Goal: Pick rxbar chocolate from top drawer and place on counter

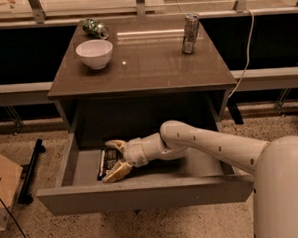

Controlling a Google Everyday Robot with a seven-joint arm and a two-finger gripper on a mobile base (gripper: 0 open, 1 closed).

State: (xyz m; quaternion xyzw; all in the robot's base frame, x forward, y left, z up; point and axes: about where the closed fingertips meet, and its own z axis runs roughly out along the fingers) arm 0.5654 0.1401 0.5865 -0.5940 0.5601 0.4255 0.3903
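The top drawer (143, 195) is pulled out below the counter (151, 66). The rxbar chocolate (106, 163), a dark flat bar with white print, lies on the drawer floor at the left. My gripper (115, 158) is down inside the drawer at the bar. It is open, with one finger (115, 143) beyond the bar's far end and the other (116, 172) at its near end. The bar lies between them on the drawer floor. My white arm reaches in from the right.
On the counter stand a white bowl (94, 53), a crushed green can (95, 28) at the back left and a silver can (190, 33) at the back right. A cardboard box (2, 191) and a black stand (31, 169) are on the floor at the left.
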